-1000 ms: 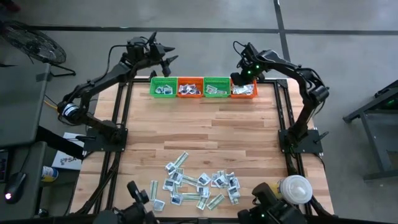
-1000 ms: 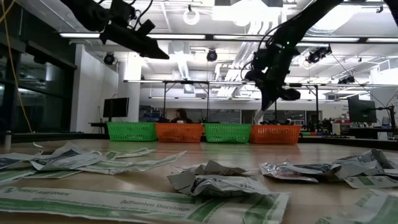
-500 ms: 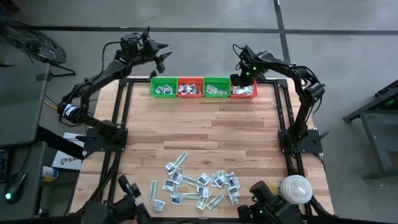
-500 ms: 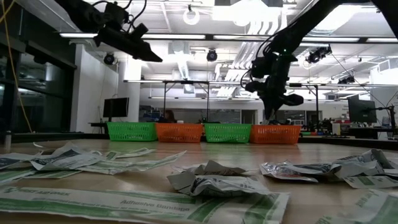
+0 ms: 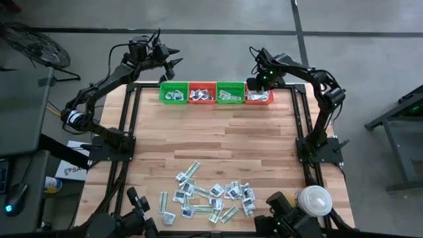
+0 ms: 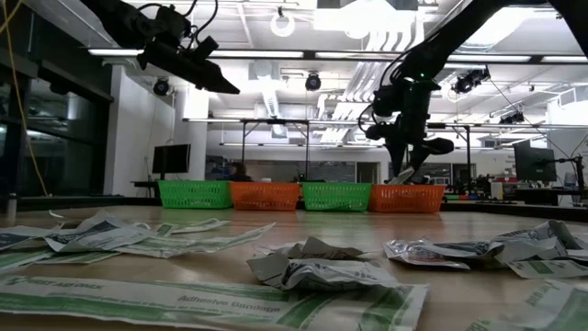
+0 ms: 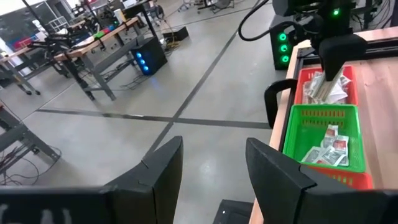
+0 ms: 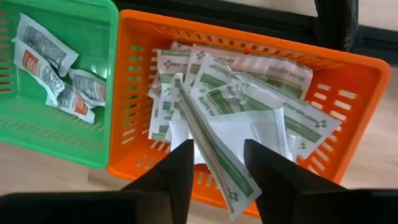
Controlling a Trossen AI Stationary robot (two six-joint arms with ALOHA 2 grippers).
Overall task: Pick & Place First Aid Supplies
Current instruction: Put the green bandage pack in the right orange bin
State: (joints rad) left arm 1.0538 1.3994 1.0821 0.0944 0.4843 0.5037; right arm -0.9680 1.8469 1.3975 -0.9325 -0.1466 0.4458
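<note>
Right tool (image 8: pixel 216 163) over far-right orange basket (image 8: pixel 348 74), fingers just parted, green strip (image 8: pixel 211 152) dropping in. Left tool (image 7: pixel 214 165) open, empty. Pile (image 5: pixel 208 195) on desk (image 5: pixel 218 132) waits.

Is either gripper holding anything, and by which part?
Nothing gripped: the right gripper, jaws apart, straddles a green-striped packet over the orange basket; left gripper empty.

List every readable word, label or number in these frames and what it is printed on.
"Adhesive Bandage": on the long green-striped packet nearest the low camera.
Print on the packets in the orange basket under the right pincer: too blurred to read.
Dark marks on the square packets: too small.
</note>
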